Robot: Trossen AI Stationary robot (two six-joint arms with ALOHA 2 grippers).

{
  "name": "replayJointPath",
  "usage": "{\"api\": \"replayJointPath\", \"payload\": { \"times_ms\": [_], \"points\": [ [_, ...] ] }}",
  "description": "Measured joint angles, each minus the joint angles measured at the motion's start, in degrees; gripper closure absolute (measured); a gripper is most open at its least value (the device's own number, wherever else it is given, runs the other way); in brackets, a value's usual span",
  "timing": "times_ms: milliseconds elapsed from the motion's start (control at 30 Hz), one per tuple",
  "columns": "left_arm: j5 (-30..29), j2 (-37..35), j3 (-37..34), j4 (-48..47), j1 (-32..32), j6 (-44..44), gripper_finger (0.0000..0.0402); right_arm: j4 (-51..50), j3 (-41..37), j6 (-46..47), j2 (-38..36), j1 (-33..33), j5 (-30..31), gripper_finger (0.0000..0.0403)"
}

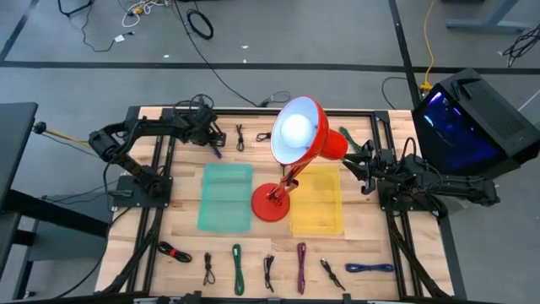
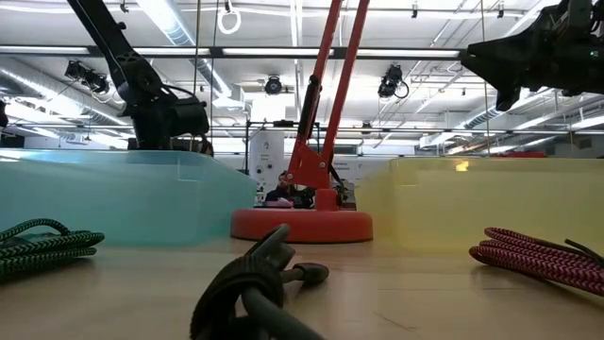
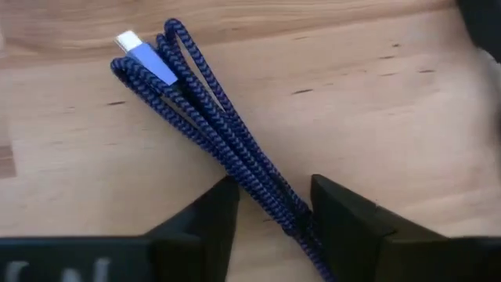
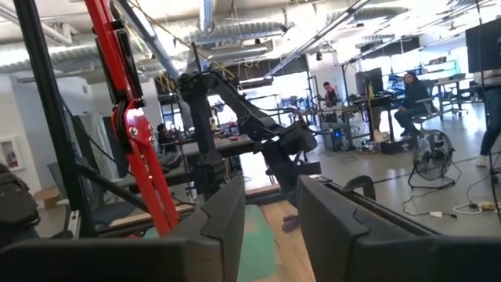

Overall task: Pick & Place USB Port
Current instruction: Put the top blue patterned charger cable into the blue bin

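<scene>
A dark blue braided USB cable (image 3: 211,110), folded into a bundle with its silver plug (image 3: 145,55) at one end, lies flat on the wooden table near the far left corner (image 1: 216,150). My left gripper (image 3: 275,215) points steeply down over it, open. Its two fingers stand on either side of the bundle's other end, and the bundle runs on under one finger. My right gripper (image 4: 270,207) waits open at the table's right side (image 1: 364,173). It is raised and points toward the lamp, with nothing between its fingers.
A red desk lamp (image 1: 291,156) stands mid-table between a teal tray (image 1: 226,196) and a yellow tray (image 1: 318,198). Several bundled cables lie along the near edge (image 1: 237,266), and others along the far edge (image 1: 240,135). Bare wood surrounds the blue cable.
</scene>
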Motion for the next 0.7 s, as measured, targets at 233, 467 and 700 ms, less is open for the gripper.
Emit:
{"api": "replayJointPath", "payload": {
  "times_ms": [233,467,700],
  "points": [
    [0.8,-0.1,0.0,-0.8,0.1,2.9,0.0378,-0.7,0.0,0.4,0.0,0.0,1.0,0.0282],
    [5.7,-6.6,2.1,-7.1,1.1,8.4,0.0378,-5.3,0.0,0.4,0.0,0.0,7.0,0.0282],
    [10.2,-19.5,5.8,-16.7,-0.7,11.9,0.0378,-9.2,0.0,3.2,0.0,0.0,10.7,0.0282]
  ]
}}
